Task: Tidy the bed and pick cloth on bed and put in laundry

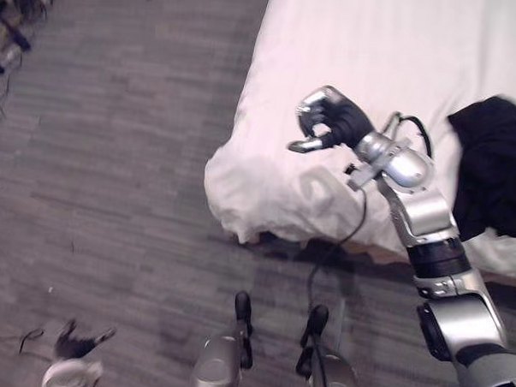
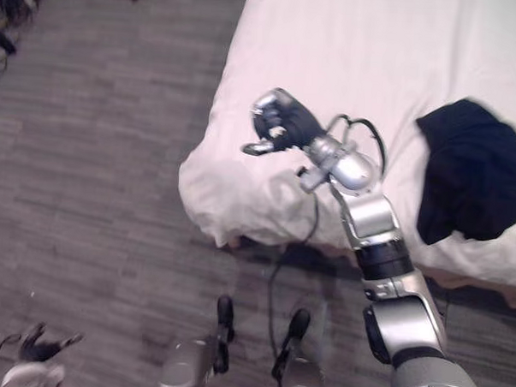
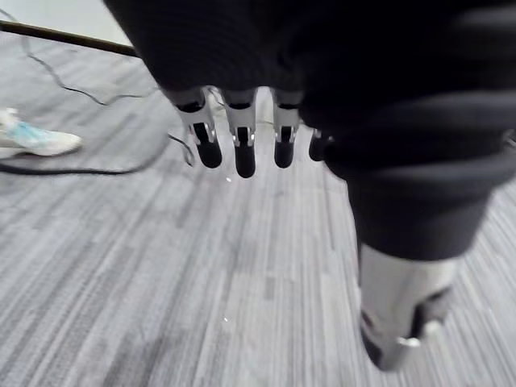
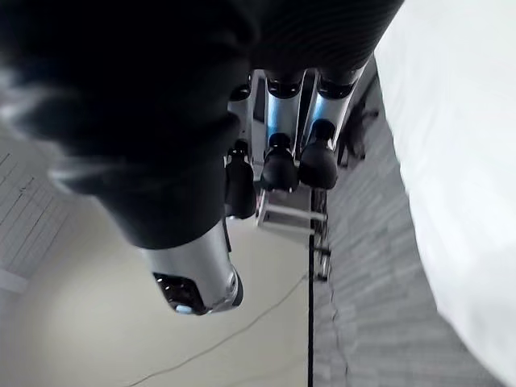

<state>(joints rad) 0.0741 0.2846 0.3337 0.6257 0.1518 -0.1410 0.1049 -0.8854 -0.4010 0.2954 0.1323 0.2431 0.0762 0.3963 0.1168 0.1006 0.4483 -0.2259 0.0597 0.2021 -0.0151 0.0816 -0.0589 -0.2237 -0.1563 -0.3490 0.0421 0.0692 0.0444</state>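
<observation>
A black cloth (image 2: pixel 473 173) lies crumpled on the white bed (image 1: pixel 350 43), near its right side. My right hand (image 1: pixel 331 120) is raised above the bed's near corner, well left of the cloth, with its fingers (image 4: pixel 278 157) curled and nothing in them. Low at my left side, over the carpet, my left hand (image 1: pixel 73 357) hangs with its fingers (image 3: pixel 242 145) straight and empty. The bed's cover bunches in folds at the near corner (image 1: pixel 240 201).
Grey striped carpet (image 1: pixel 113 170) stretches left of the bed. Dark stands and cables (image 1: pixel 10 28) sit at the far left. A person's light shoe (image 3: pixel 32 141) rests on the carpet beside a black cable.
</observation>
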